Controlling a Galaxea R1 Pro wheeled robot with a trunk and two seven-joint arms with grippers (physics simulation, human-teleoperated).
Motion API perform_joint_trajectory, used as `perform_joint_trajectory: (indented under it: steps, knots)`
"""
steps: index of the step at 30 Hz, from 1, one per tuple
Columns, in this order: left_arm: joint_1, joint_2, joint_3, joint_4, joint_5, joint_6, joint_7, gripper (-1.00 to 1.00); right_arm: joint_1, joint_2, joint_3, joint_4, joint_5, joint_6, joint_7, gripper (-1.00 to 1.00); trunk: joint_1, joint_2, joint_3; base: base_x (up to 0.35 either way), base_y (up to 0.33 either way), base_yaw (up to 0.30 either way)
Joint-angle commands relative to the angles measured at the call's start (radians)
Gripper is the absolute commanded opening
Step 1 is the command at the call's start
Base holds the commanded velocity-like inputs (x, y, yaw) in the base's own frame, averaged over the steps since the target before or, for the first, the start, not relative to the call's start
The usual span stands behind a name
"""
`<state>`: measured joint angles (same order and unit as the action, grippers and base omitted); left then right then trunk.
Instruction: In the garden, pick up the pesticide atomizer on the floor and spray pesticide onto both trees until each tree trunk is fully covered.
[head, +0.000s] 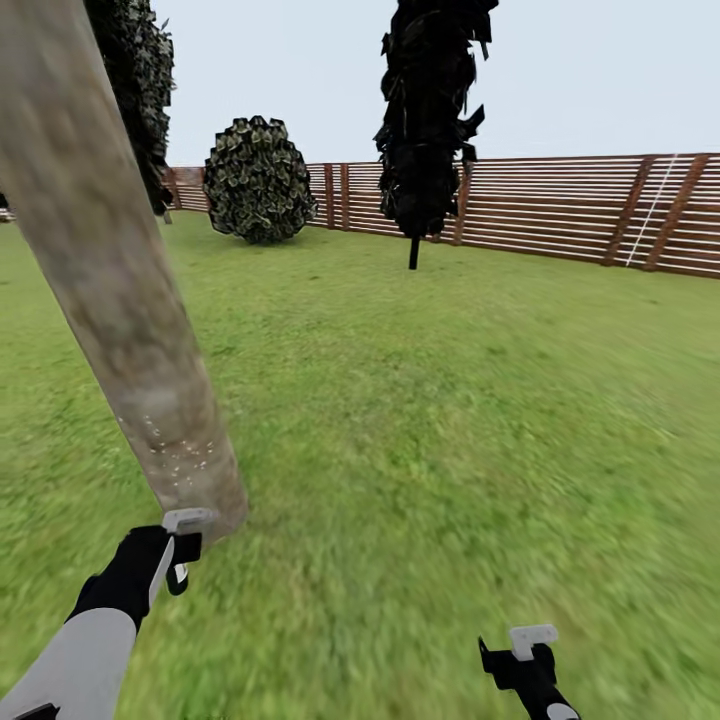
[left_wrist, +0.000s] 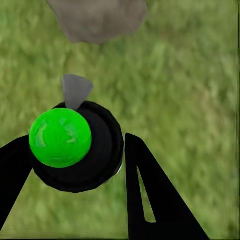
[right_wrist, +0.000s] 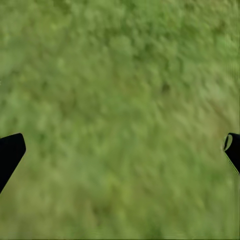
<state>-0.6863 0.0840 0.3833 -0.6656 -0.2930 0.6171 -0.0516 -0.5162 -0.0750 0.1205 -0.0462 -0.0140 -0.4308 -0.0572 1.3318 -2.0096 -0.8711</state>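
Your left gripper (left_wrist: 80, 160) has its jaws closed on the small round atomizer (left_wrist: 75, 145), black with a shiny green ball, right beside the thick grey-tan tree trunk (head: 120, 300). I think it is light, hard and slippery, so hold its round middle. White specks dot the trunk's low part. Your right gripper (right_wrist: 120, 150), jaws wide open, hangs over soft grass (head: 450, 420).

A round mottled shrub (head: 258, 180) stands far ahead of the left pincer (head: 183, 545), against the slat fence (head: 590, 215). A near-black cypress (head: 430, 120) rises to the shrub's right, far ahead and between both pincers. Pale sky (head: 580, 70) lies above the fence.
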Motion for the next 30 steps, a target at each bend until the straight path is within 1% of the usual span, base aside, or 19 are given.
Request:
perform_joint_trajectory:
  steps: [1, 6, 7, 13, 20, 25, 28, 30]
  knots:
    - [-0.001, -0.001, 0.002, -0.003, -0.003, 0.004, -0.005, -1.00, 0.000, 0.000, 0.008, 0.000, -0.001, -0.002, -0.006, 1.00, 0.000, 0.000, -0.001, 0.011, -0.267, 0.278]
    - [-0.001, 0.000, -0.008, -0.006, 0.001, 0.002, -0.004, -1.00, 0.000, 0.000, 0.008, 0.000, -0.001, -0.002, -0.006, 1.00, 0.000, 0.000, -0.001, 0.083, -0.264, 0.278]
    - [-0.001, 0.000, -0.005, -0.006, 0.002, 0.002, -0.004, -1.00, 0.000, 0.000, 0.008, 0.000, -0.001, -0.002, -0.006, 1.00, 0.000, 0.000, -0.001, 0.134, -0.251, 0.232]
    - [-0.001, 0.000, 0.003, -0.008, 0.003, 0.002, -0.004, -1.00, 0.000, -0.001, 0.008, 0.000, -0.001, -0.002, -0.006, 1.00, 0.000, 0.000, -0.001, 0.031, -0.265, 0.052]
    - [-0.005, -0.004, -0.007, -0.086, 0.004, 0.014, -0.008, -1.00, -0.001, -0.002, 0.008, 0.000, -0.001, -0.002, -0.006, 1.00, 0.000, 0.000, -0.001, -0.163, -0.235, 0.005]
    - [-0.014, -0.004, -0.009, -0.109, 0.003, 0.021, -0.010, -1.00, 0.000, -0.002, 0.008, 0.000, -0.001, -0.002, -0.006, 1.00, 0.000, 0.000, -0.001, -0.114, -0.067, 0.195]
    - [-0.027, -0.007, -0.011, -0.117, 0.003, 0.025, -0.011, -1.00, 0.000, -0.002, 0.008, 0.000, -0.001, -0.002, -0.006, 1.00, 0.000, 0.000, -0.001, -0.012, -0.007, 0.269]
    - [-0.069, -0.008, -0.012, -0.126, 0.003, 0.066, -0.012, -1.00, 0.000, -0.002, 0.008, 0.000, -0.001, -0.002, -0.006, 1.00, 0.000, 0.000, -0.001, -0.003, -0.002, 0.275]
